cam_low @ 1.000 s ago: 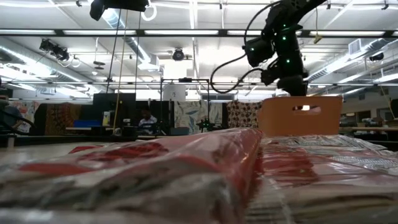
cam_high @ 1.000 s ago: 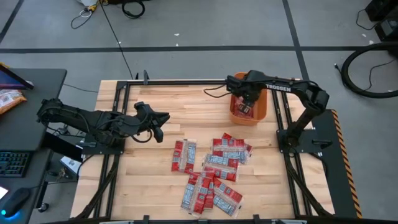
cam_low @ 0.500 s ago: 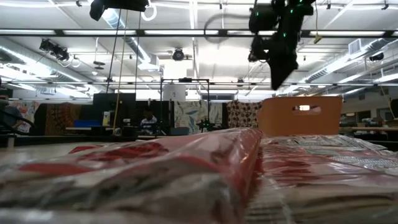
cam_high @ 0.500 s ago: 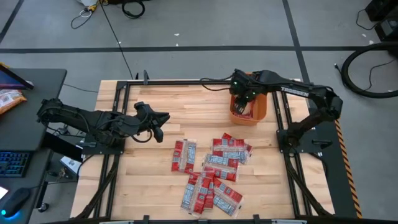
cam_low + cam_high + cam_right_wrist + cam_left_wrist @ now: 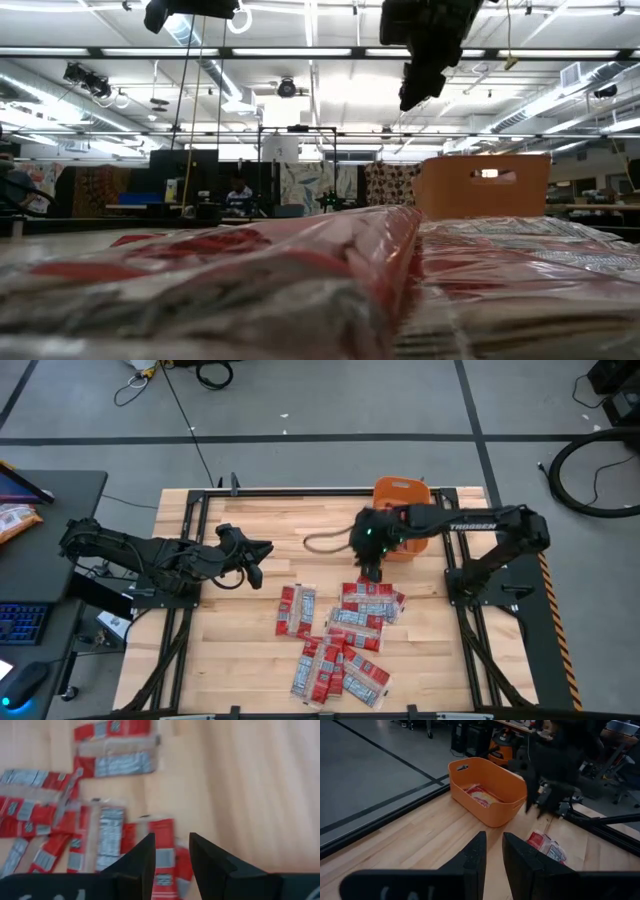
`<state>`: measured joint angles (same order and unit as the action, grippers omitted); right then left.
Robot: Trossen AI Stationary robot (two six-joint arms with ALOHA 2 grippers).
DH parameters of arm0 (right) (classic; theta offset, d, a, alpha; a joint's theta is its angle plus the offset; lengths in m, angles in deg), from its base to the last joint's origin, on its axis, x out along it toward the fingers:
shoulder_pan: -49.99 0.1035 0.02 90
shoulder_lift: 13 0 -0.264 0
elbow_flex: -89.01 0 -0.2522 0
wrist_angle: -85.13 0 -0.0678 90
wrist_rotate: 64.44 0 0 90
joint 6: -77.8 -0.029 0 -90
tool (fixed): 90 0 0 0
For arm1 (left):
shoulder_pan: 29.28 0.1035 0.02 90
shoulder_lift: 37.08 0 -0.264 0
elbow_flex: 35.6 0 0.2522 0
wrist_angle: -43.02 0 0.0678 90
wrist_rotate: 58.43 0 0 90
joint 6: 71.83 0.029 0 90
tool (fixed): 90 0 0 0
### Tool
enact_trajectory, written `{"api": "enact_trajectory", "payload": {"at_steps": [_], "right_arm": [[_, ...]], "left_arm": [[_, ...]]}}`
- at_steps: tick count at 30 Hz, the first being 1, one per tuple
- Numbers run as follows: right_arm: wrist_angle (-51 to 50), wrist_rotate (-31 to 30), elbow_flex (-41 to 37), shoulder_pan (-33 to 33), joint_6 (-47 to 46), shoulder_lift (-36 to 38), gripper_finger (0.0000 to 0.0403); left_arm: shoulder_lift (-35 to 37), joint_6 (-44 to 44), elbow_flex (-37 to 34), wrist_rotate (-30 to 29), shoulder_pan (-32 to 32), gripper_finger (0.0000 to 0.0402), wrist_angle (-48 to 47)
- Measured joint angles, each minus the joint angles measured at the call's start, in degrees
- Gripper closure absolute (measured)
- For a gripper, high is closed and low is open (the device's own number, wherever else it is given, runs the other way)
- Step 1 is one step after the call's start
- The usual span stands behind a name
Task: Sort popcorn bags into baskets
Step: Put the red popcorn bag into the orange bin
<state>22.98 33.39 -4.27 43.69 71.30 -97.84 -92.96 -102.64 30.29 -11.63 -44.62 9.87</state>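
A pale, planked wooden tabletop with a dark metal frame fills the middle of the high view. The popcorn bags lie in a loose, overlapping heap at the lower centre of that view: small flat rectangular packets, glossy red with grey-white label panels, their crinkled film catching the light. In the low view the same packets fill the foreground as a shiny red and silver blur.

The orange basket stands at the upper right of the table, a smooth plastic bin with rounded corners and tall sides; the low view shows its handle slot near the rim. The left wrist view shows a red and pale packet lying flat inside the basket.

The right gripper hangs over the table between the basket and the upper edge of the heap, pointing down. In the right wrist view its two dark, blunt fingers stand a little apart with nothing between them, above the bags.

The left gripper rests at the left of the table, well apart from the heap. Its dark tapered fingers stand with a narrow gap between them, holding nothing.
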Motion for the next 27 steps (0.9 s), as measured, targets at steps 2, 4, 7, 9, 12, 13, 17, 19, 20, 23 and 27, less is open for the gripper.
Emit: {"api": "enact_trajectory", "payload": {"at_steps": [2,4,7,9,12,13,17,19,20,23,27], "right_arm": [[0.0,0.0,0.0,1.9,-1.4,-1.4,0.0279],[-0.1,0.0,0.0,3.2,-2.7,-2.7,0.0279],[-0.3,0.9,0.0,4.4,-4.0,-4.3,0.0279],[-0.4,2.2,0.0,4.7,-4.7,-5.1,0.0278],[0.1,2.6,-0.5,5.1,-5.5,-5.1,0.0274],[0.1,2.5,-0.7,5.2,-5.5,-5.1,0.0273],[-0.8,2.2,-0.8,5.4,-6.3,-5.1,0.0268],[-0.7,1.0,-0.8,5.8,-6.8,-5.1,0.0267],[-0.7,0.6,-0.8,5.9,-6.9,-5.1,0.0266],[-1.4,-0.5,-0.8,6.5,-7.7,-5.1,0.0264],[-1.3,-2.8,-0.8,7.0,-11.5,-5.1,0.0263]], "left_arm": [[0.0,0.0,0.0,0.0,0.0,0.0335,0.0],[0.0,0.0,0.0,0.0,0.0,0.0335,-0.1],[0.0,-0.1,0.0,2.6,0.0,0.0335,-0.2],[0.0,-0.1,0.0,6.7,0.0,0.0335,-0.3],[0.0,-1.4,0.0,14.2,0.0,0.0335,-1.3],[0.0,-2.2,0.0,16.3,0.0,0.0335,-2.3],[0.0,-4.5,0.0,21.3,-0.2,0.0335,-4.7],[0.0,-3.9,0.0,21.5,-0.5,0.0335,-4.8],[0.0,-3.0,0.0,21.5,-0.7,0.0335,-4.6],[0.0,0.1,0.0,21.5,-1.0,0.0335,-4.3],[0.0,3.3,0.0,21.6,-1.0,0.0335,-3.5]]}}
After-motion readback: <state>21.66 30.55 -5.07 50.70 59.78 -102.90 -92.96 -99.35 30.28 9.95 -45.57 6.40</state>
